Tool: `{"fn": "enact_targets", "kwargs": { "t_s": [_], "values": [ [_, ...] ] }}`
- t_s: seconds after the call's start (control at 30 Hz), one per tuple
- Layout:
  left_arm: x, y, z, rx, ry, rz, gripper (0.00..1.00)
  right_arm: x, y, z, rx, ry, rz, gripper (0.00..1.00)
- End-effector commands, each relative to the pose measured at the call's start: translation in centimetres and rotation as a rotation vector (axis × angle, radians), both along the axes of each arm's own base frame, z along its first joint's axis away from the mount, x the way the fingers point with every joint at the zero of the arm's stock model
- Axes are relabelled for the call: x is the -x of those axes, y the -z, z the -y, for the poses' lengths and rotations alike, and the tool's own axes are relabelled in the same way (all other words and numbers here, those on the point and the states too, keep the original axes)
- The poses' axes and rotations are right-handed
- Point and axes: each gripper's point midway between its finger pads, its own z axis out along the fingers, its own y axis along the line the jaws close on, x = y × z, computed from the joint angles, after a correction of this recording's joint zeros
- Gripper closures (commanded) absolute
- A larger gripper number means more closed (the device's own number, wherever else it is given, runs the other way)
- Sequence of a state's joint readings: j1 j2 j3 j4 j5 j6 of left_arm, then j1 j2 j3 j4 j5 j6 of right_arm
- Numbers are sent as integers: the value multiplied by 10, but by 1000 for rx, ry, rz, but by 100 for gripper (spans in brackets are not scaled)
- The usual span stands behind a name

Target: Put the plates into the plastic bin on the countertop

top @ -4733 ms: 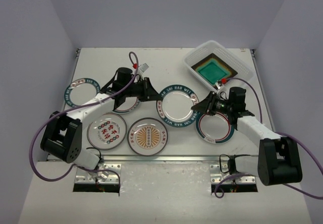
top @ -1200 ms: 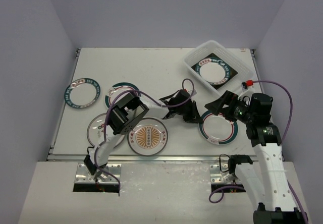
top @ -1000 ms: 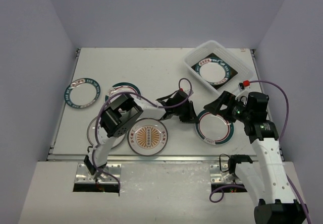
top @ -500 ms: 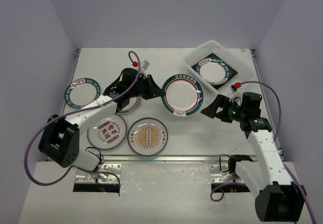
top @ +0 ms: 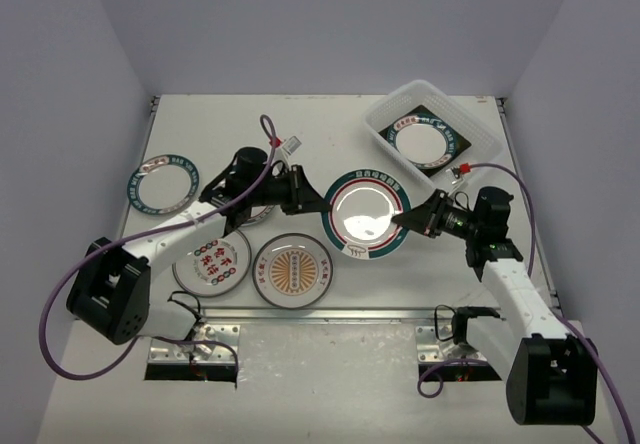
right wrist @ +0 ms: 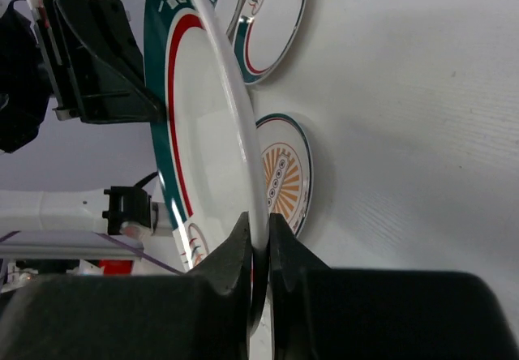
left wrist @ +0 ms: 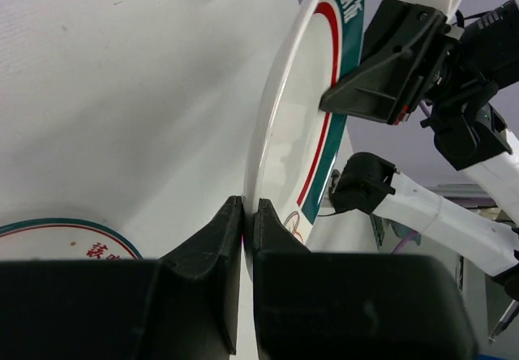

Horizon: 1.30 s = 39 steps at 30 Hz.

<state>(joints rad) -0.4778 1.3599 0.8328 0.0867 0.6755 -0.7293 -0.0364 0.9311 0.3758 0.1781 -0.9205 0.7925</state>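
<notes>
White, teal-rimmed plate (top: 366,213) hangs between your pincers: left pincer (top: 318,204) clamped on its left rim, right pincer (top: 405,221) clamped on its right, face up.

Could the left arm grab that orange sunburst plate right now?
Probably not yet: the left gripper is shut on the rim of the raised plate, which the right gripper also pinches. The sunburst plate itself lies uncovered nearby.

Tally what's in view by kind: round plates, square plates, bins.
Round plates: 6 (4 on the countertop, 1 held plate, 1 in the plastic bin)
Square plates: 1 visible, under the bin's round plate
Plastic bins: 1
Total: 8
</notes>
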Motion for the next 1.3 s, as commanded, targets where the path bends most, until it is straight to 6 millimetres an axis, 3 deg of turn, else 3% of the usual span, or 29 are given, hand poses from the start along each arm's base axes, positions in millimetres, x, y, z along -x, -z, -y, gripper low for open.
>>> {"fn": "enact_targets", "kwargs": {
  "t_s": [0.0, 0.07, 0.1, 0.2, 0.33, 0.4, 0.5, 0.63, 0.8, 0.83, 0.9, 0.97, 1.0, 1.07, 1.13, 1.17, 1.27],
  "values": [
    [-1, -38, 0, 56, 17, 136, 76, -14, -17, 1, -59, 52, 51, 100],
    [-10, -36, -11, -21, -61, 152, 4, -27, -15, 10, -74, 161, 3, 100],
    [-17, -33, -24, -106, -133, 171, 1, -37, -14, 17, -84, 238, -28, 100],
    [-29, -33, -83, -369, -380, 234, 0, -67, -16, 43, -122, 460, -121, 100],
    [-19, -55, -122, -478, -487, 310, 0, -101, -15, 76, -149, 699, -205, 100],
    [-1, -68, -146, -550, -502, 371, 0, -126, -22, 110, -182, 924, -238, 100],
    [17, -75, -150, -560, -435, 453, 0, -144, -19, 136, -200, 1093, -272, 100],
    [37, -64, -144, -492, -361, 556, 0, -177, -6, 170, -158, 1294, -358, 99],
    [38, -50, -144, -420, -410, 568, 0, -218, 3, 177, -120, 1311, -386, 100],
    [38, -48, -144, -425, -409, 562, 0, -225, 15, 179, -64, 1307, -394, 100],
    [37, -44, -143, -442, -398, 550, 0, -239, 18, 181, -28, 1295, -383, 98],
    [35, -40, -143, -450, -399, 541, 0, -249, 22, 182, 0, 1284, -386, 89],
    [35, -38, -142, -450, -394, 537, 0, -252, 23, 182, 24, 1275, -402, 77],
    [35, -37, -141, -447, -386, 535, 0, -259, 28, 180, 68, 1248, -438, 31],
    [35, -37, -140, -445, -383, 537, 0, -262, 20, 171, 72, 1194, -436, 8],
    [35, -36, -140, -447, -381, 535, 0, -259, 20, 169, 91, 1185, -457, 2],
    [34, -35, -139, -449, -378, 532, 0, -249, 16, 168, 227, 1152, -471, 1]
  ]
}}
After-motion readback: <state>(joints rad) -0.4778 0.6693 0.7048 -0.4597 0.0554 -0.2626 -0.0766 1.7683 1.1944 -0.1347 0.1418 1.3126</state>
